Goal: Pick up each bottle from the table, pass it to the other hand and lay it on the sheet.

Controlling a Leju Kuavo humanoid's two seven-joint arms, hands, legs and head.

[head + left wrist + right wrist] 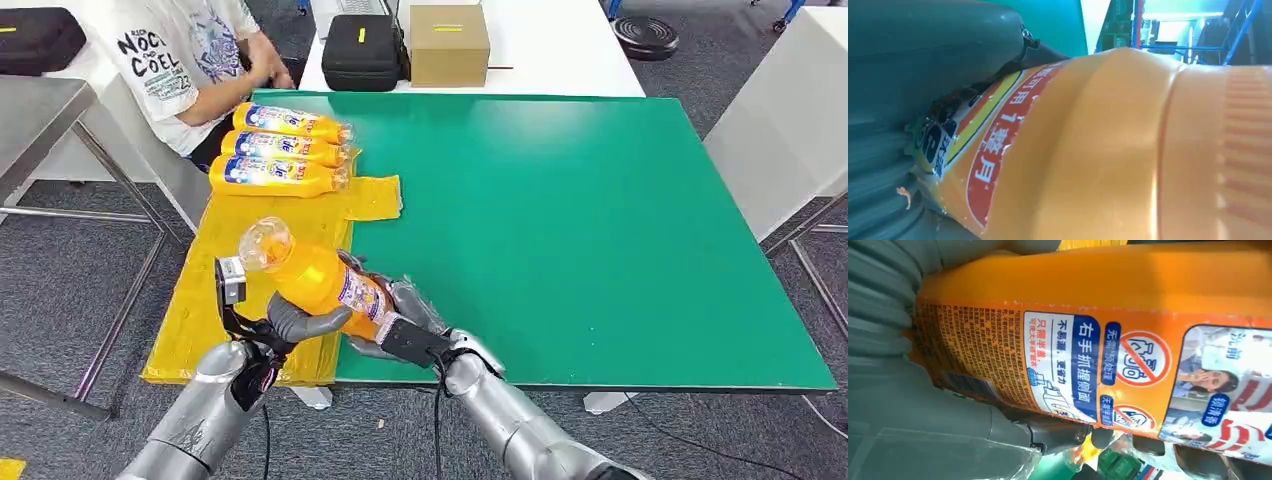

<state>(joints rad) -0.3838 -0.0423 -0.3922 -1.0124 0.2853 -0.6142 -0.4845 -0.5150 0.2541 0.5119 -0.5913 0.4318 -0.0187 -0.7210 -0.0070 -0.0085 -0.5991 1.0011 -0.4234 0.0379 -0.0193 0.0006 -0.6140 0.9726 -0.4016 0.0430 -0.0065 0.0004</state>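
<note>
Orange bottle [318, 281], perhaps yellow sheet [215, 260]

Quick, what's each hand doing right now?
Left hand: holding the orange bottle.
Right hand: holding the same bottle, mid-handover.

Black case [362, 50], cardboard box [449, 44], seated person [190, 55], green table [620, 230]

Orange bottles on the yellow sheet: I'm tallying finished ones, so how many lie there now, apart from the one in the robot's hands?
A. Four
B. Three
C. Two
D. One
B: three orange bottles lie side by side at the far end of the yellow sheet, while a fourth bottle is held above it.
</note>
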